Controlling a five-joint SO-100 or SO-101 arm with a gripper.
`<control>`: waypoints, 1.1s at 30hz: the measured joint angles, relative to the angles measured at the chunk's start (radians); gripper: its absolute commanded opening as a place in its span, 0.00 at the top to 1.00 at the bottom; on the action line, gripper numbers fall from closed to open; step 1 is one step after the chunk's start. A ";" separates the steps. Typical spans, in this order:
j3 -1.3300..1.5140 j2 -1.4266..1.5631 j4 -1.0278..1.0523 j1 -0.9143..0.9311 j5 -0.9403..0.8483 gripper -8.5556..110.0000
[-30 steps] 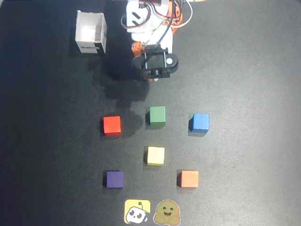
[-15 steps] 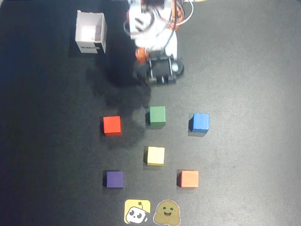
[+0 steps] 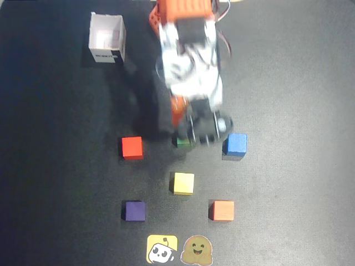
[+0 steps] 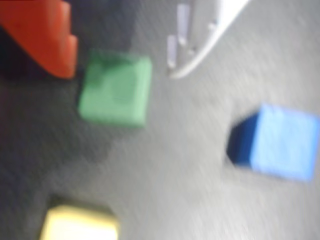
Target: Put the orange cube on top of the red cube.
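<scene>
Orange cube (image 3: 222,210) well apart from jaws; jaws open, empty, over green cube (image 4: 115,89).

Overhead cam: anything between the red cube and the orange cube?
Yes. In the overhead view the yellow cube sits roughly midway on the diagonal from the red cube to the orange cube; otherwise bare black mat.

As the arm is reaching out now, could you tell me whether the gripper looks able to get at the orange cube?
Probably yes: the orange cube sits alone with bare mat around it, nothing stacked on it.
</scene>
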 measured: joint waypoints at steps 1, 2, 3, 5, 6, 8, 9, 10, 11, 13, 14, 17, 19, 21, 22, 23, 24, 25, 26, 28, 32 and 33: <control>-0.037 -0.049 -0.006 -0.006 0.011 0.80; -0.067 -0.095 -0.015 -0.011 0.015 0.80; -0.091 -0.135 -0.029 -0.015 0.018 0.80; -0.135 -0.204 -0.051 -0.023 0.023 0.80; -0.160 -0.236 -0.060 -0.028 0.026 0.80; -0.209 -0.295 -0.069 -0.032 0.028 0.80; -0.233 -0.319 -0.074 -0.034 0.034 0.80; -0.259 -0.344 -0.077 -0.034 0.037 0.80; -0.282 -0.365 -0.083 -0.034 0.040 0.80; -0.325 -0.411 -0.092 -0.034 0.051 0.80; -0.345 -0.433 -0.097 -0.037 0.052 0.80; -0.420 -0.512 -0.109 -0.044 0.067 0.79; -0.472 -0.568 -0.110 -0.051 0.086 0.79; -0.517 -0.615 -0.110 -0.069 0.101 0.78; -0.537 -0.637 -0.110 -0.080 0.107 0.78; -0.561 -0.658 -0.110 -0.086 0.110 0.77; -0.583 -0.681 -0.110 -0.091 0.112 0.74; -0.604 -0.703 -0.110 -0.091 0.120 0.72; -0.621 -0.723 -0.110 -0.094 0.127 0.72; -0.655 -0.759 -0.110 -0.104 0.138 0.72; -0.706 -0.821 -0.127 -0.118 0.150 0.72; -0.718 -0.838 -0.129 -0.117 0.152 0.72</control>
